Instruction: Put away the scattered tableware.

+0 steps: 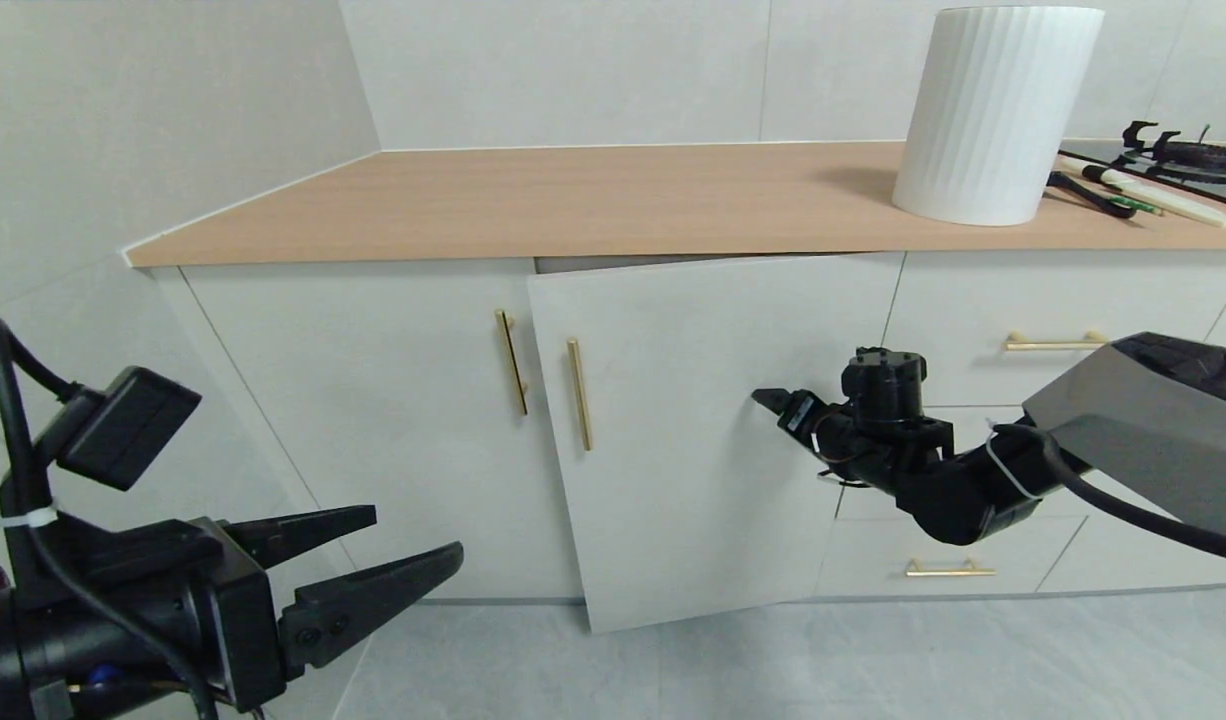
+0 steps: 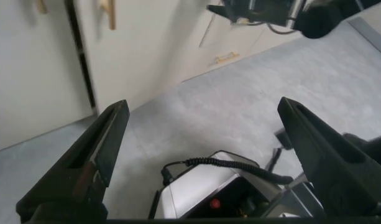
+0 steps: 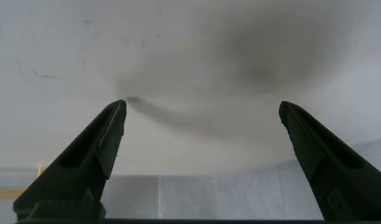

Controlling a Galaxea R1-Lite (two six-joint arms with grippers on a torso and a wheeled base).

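At lower left the left gripper (image 1: 418,530) lies level, its two black fingers spread apart and holding nothing. At centre are two upright brass bar handles (image 1: 511,362); the right-hand white cabinet door (image 1: 693,480) hangs ajar. The right gripper (image 1: 778,405), fingers apart and empty, is stretched out with its tips close to that door. At upper right, beside one white ribbed cylinder (image 1: 993,110), three slim utensils (image 1: 1153,195) lie on the wooden countertop (image 1: 573,200).

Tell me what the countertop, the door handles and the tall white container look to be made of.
Countertop: wood or wood-look laminate, matte; fine grain shows.
Door handles: metal, brass-coloured satin bars with a soft sheen.
Tall white container: matte, vertically ribbed; plastic or ceramic, cannot tell which.
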